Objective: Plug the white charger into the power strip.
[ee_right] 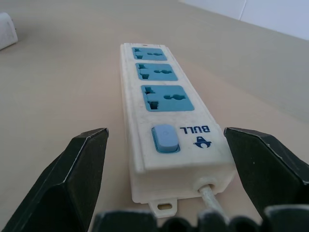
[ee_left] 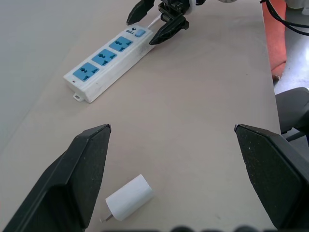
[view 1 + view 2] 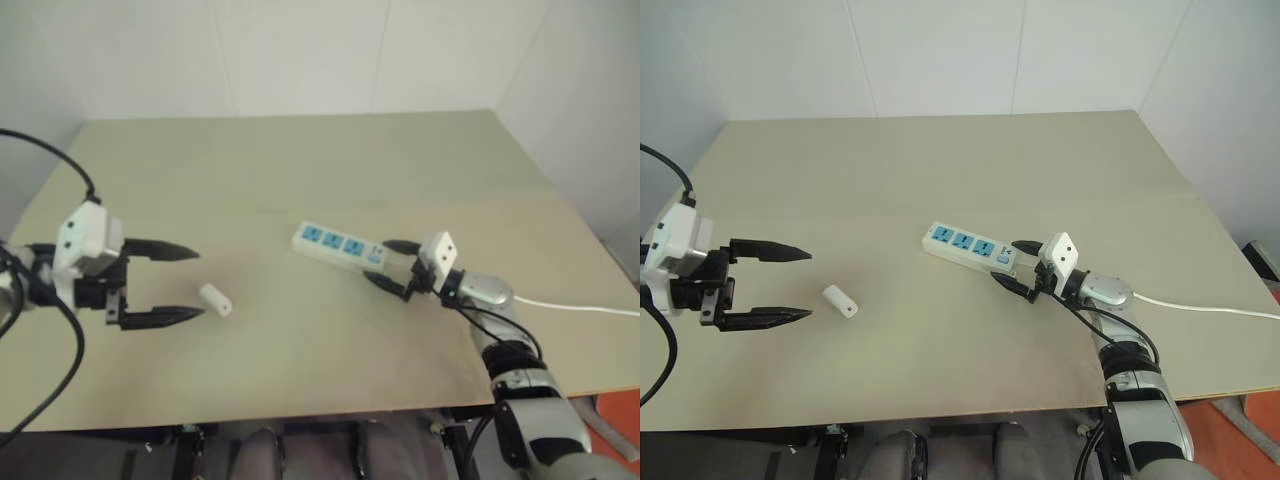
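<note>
The white charger (image 3: 215, 299) lies on its side on the table, just right of my left gripper (image 3: 186, 284), whose open fingers point toward it; in the left wrist view the charger (image 2: 129, 197) rests close to one finger, its metal pins showing. The power strip (image 3: 339, 245) lies flat mid-table with three blue sockets facing up. My right gripper (image 3: 395, 266) is open at the strip's switch end, a finger on each side of that end (image 1: 176, 159), where the cable leaves. Nothing is held.
The strip's thin white cable (image 3: 580, 307) runs off toward the table's right edge. The beige table (image 3: 300, 170) reaches back to white walls. Black cables hang around my left arm (image 3: 60, 330).
</note>
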`<control>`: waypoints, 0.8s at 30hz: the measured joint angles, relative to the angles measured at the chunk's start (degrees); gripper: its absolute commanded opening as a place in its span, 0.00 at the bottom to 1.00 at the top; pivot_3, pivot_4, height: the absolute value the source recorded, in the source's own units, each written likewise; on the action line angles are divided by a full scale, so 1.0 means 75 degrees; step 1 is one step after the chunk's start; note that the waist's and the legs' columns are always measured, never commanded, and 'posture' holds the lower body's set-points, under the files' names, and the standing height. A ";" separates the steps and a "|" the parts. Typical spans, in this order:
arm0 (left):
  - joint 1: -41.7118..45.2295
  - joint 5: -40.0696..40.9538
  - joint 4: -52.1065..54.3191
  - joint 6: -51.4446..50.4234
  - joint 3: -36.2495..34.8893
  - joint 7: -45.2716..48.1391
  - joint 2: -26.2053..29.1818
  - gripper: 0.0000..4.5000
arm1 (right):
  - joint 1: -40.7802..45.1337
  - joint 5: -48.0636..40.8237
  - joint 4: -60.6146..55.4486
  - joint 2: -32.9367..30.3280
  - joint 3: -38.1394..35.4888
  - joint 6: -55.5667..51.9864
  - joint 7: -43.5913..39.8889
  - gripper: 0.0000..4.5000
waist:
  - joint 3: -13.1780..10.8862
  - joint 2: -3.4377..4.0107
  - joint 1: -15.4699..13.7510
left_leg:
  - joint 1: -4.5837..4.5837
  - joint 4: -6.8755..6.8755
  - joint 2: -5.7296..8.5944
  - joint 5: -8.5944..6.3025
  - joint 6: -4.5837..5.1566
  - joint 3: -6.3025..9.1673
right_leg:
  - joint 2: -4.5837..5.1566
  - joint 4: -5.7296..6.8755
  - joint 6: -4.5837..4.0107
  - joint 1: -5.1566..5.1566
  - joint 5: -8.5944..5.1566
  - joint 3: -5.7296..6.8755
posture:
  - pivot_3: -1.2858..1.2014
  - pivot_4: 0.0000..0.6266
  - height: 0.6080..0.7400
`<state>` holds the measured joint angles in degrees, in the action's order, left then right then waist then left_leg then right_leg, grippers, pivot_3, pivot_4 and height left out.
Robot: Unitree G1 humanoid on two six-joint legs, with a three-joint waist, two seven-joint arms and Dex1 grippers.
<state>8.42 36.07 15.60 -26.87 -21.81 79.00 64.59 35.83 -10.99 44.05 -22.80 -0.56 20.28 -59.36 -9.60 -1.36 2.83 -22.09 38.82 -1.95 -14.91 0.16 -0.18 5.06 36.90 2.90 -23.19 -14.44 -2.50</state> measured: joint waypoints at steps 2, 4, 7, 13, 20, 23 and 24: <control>-0.0077 -0.0001 -0.0037 0.0079 -0.0105 0.0064 0.0001 1.00 | 0.0207 0.0047 0.0340 0.0009 0.0000 0.0134 -0.0064 1.00 | 0.0000 0.0000 0.0020 | 0.0002 -0.0001 -0.0001 0.0000 0.0000 0.0000 | 0.0000 0.0000 0.0000 0.0000 0.0000 0.0000 | 0.52 0.24 1.00; -0.0123 -0.0001 -0.0048 0.0110 -0.0210 0.0085 0.0002 1.00 | 0.0403 0.0115 0.0673 0.0032 0.0003 0.0228 -0.0100 1.00 | 0.0000 0.0000 0.0033 | 0.0007 0.0000 0.0000 0.0000 0.0000 0.0000 | 0.0000 0.0002 0.0000 0.0005 0.0000 0.0000 | 0.52 0.24 1.00; -0.0267 -0.0002 -0.0074 0.0136 -0.0291 0.0147 0.0003 1.00 | 0.0527 0.0189 0.1145 0.0119 0.0020 0.0283 -0.0213 1.00 | -0.0001 0.0001 0.0044 | 0.0005 -0.0005 0.0000 0.0000 0.0000 0.0000 | 0.0000 0.0001 -0.0001 0.0002 0.0000 0.0000 | 0.52 0.24 1.00; -0.0335 -0.0009 -0.0111 0.0268 -0.0421 0.0256 0.0011 1.00 | 0.0947 0.0241 0.1606 0.0267 0.0023 0.0299 -0.0587 1.00 | -0.0002 0.0003 0.0106 | 0.0003 -0.0007 0.0000 0.0000 0.0000 0.0000 | 0.0002 0.0001 -0.0001 -0.0002 0.0000 0.0000 | 0.52 0.24 1.00; -0.0434 -0.0011 -0.0119 0.0352 -0.0422 0.0342 0.0010 1.00 | 0.1322 0.0249 0.1955 0.0396 0.0016 0.0300 -0.0879 1.00 | -0.0002 0.0003 0.0153 | 0.0001 -0.0009 0.0000 0.0000 -0.0001 0.0000 | 0.0003 0.0000 0.0000 -0.0002 0.0000 0.0001 | 0.52 0.24 1.00; -0.0536 -0.0011 -0.0118 0.0360 -0.0428 0.0358 0.0010 1.00 | 0.1332 0.0254 0.2066 0.0471 0.0018 0.0299 -0.0940 1.00 | -0.0003 0.0004 0.0157 | 0.0001 -0.0013 -0.0001 0.0000 -0.0001 0.0001 | 0.0002 0.0001 -0.0001 -0.0006 0.0000 0.0001 | 0.52 0.24 1.00; -0.0555 -0.0010 -0.0117 0.0360 -0.0440 0.0362 0.0011 1.00 | 0.1331 0.0260 0.2094 0.0506 0.0020 0.0299 -0.0962 1.00 | -0.0003 0.0004 0.0158 | 0.0002 -0.0013 -0.0001 0.0000 -0.0001 0.0001 | 0.0002 0.0002 -0.0001 -0.0005 0.0000 0.0000 | 0.52 0.24 1.00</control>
<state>4.26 36.00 14.73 -24.17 -25.11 81.72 64.67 45.81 -9.04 59.75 -19.01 -0.41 22.52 -66.58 -9.62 -1.33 4.01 -22.08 38.72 -1.95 -14.91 0.15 -0.18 5.08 36.91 2.90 -23.23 -14.44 -2.50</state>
